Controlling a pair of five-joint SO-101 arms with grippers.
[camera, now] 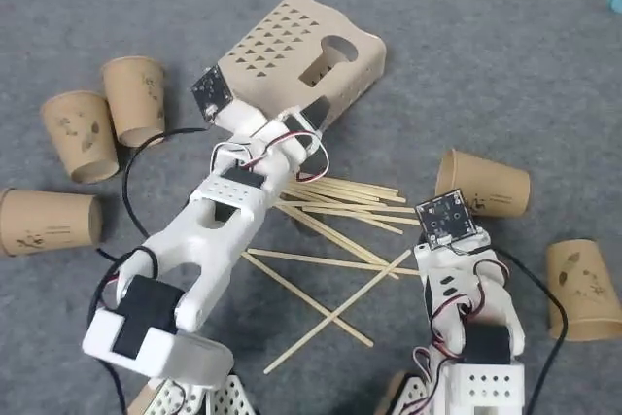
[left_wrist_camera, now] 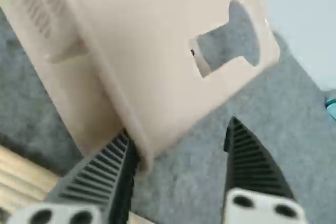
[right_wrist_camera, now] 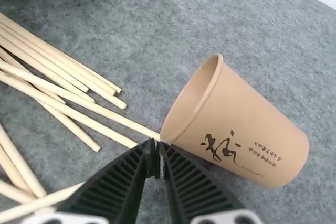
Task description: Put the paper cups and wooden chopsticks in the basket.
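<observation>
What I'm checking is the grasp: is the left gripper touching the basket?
Touching. The left wrist view shows one finger of the open left gripper set against a corner of the basket, with no gap.

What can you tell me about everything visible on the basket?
The basket looks like beige plastic, with rows of triangular holes on one wall and a keyhole-shaped handle cutout on the same one. It lies tipped over at the far middle of the grey mat. The left gripper has its jaws open astride one edge, one jaw touching it.
</observation>
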